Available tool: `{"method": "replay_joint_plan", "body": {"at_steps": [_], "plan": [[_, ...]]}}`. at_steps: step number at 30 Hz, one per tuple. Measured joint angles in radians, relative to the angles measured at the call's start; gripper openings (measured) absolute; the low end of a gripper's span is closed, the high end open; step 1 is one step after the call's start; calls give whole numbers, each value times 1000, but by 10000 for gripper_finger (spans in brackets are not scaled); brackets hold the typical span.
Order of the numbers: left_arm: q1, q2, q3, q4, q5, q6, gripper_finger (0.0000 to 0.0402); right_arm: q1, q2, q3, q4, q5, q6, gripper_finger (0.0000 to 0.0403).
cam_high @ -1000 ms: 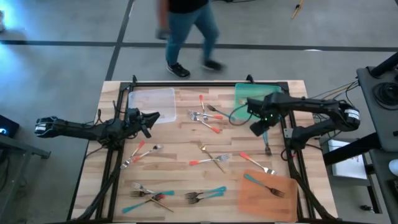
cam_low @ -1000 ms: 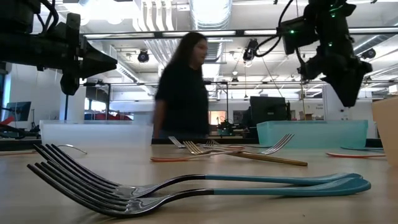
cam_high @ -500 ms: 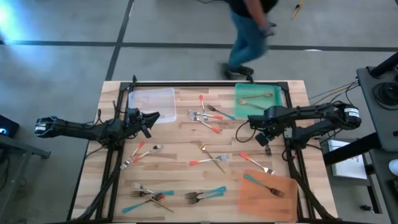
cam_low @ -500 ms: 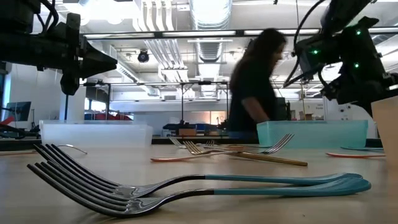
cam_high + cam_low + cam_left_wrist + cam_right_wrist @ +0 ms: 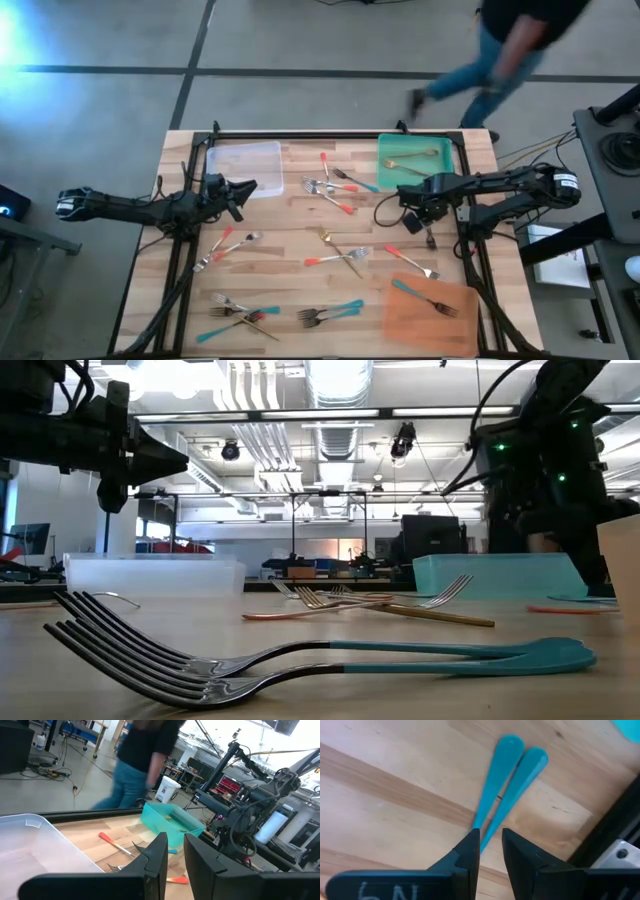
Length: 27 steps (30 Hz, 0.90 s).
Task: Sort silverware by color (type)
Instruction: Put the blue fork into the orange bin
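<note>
Forks and spoons with red, teal and gold handles lie scattered over the wooden table (image 5: 300, 225). My right gripper (image 5: 422, 214) is low over a pair of teal-handled pieces (image 5: 512, 770) near the table's right edge; their dark heads (image 5: 431, 238) show beside it. Its fingers point down, open by a narrow gap (image 5: 490, 842), with the tips standing where the two teal handles run together. I cannot tell whether they touch. My left gripper (image 5: 250, 187) waits above the table beside the clear tray (image 5: 245, 160), open by a narrow gap (image 5: 175, 852).
A green tray (image 5: 440, 170) at the far right holds gold pieces. An orange tray (image 5: 460, 320) at the near right holds a teal fork. Two teal forks (image 5: 400, 655) lie at the near edge. A person (image 5: 510, 45) walks beyond the far edge.
My right gripper has come down from well above the table, near the green tray, to just over the teal pair, its fingers now pointing down at the handles. A person has walked along the far side of the table from left to right.
</note>
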Motion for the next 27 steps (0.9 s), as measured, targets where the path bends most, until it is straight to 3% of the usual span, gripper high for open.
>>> {"method": "replay_joint_plan", "body": {"at_steps": [27], "plan": [[0, 0, 0, 0, 0, 0, 46, 75, 1, -70, 91, 3, 170, 73]]}}
